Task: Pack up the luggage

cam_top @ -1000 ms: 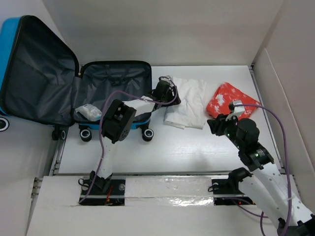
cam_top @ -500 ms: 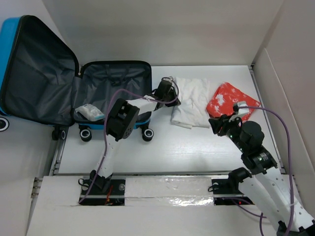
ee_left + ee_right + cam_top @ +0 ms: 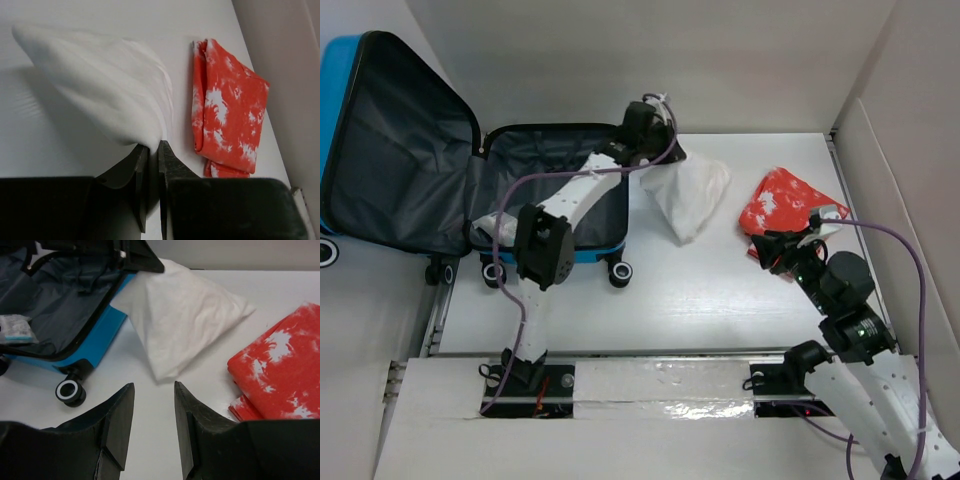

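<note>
The luggage (image 3: 405, 150) lies open at the table's left, barely packed. The white cloth (image 3: 688, 195) hangs beside its rim, pinched by the left gripper (image 3: 149, 146). The red cloth (image 3: 785, 200) lies unpacked near the right gripper (image 3: 154, 390), which is spread and empty, and one small packet (image 3: 17, 327) sits inside.

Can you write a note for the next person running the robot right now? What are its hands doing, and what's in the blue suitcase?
Left hand: shut on the white cloth, one end lifted beside the open luggage.
Right hand: open and empty, high over the table near the red cloth.
Done: a small packet lies inside the luggage.
Left: white cloth goes in, then the red cloth, which lies folded on the table. Lid not yet closed.
</note>
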Motion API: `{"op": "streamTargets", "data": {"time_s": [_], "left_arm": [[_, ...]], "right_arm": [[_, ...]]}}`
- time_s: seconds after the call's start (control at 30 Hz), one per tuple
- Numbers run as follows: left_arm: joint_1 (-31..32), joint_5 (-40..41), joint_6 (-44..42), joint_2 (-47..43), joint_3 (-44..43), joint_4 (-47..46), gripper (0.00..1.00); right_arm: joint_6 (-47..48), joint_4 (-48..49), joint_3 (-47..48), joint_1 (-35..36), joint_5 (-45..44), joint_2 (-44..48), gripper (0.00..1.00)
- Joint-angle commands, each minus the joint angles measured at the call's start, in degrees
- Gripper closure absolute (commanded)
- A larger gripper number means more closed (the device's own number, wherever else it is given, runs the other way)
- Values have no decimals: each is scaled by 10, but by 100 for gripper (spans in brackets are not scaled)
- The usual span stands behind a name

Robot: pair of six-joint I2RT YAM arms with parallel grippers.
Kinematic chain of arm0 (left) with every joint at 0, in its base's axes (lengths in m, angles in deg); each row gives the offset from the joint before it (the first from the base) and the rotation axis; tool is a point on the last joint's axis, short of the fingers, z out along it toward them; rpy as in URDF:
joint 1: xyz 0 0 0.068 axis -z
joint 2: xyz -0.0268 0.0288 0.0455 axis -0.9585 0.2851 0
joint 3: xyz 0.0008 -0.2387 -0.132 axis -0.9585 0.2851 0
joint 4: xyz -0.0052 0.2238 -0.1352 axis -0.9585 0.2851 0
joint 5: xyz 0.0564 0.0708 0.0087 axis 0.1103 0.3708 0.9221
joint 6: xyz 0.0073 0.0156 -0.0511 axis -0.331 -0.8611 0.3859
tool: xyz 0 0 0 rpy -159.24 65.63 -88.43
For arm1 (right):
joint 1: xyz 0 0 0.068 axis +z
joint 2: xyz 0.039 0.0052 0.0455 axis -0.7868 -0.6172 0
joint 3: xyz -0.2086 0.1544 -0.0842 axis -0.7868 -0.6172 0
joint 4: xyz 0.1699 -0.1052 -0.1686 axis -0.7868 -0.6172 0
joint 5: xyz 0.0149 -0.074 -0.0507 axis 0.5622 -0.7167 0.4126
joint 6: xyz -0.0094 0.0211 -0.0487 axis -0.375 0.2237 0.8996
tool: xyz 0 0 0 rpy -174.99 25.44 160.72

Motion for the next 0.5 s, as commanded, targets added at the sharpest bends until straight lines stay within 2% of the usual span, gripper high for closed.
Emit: {"op": "streamTargets", "data": {"time_s": [0.0, 0.13, 0.23, 0.37, 0.47], "left_arm": [[-50, -36, -22, -98, 19, 40, 100], [-87, -30, -28, -195, 94, 37, 100], [-139, -35, -26, -264, 165, 25, 100], [-241, -44, -8, -338, 302, -23, 100], [-293, -61, -4, -367, 363, -51, 100]], "right_arm": [[13, 11, 32, 3, -8, 13, 56], [16, 8, 37, 3, -7, 15, 56], [16, 5, 38, 3, -5, 22, 56], [15, 13, 31, 3, 2, 30, 56], [16, 14, 30, 3, 8, 29, 56]]}}
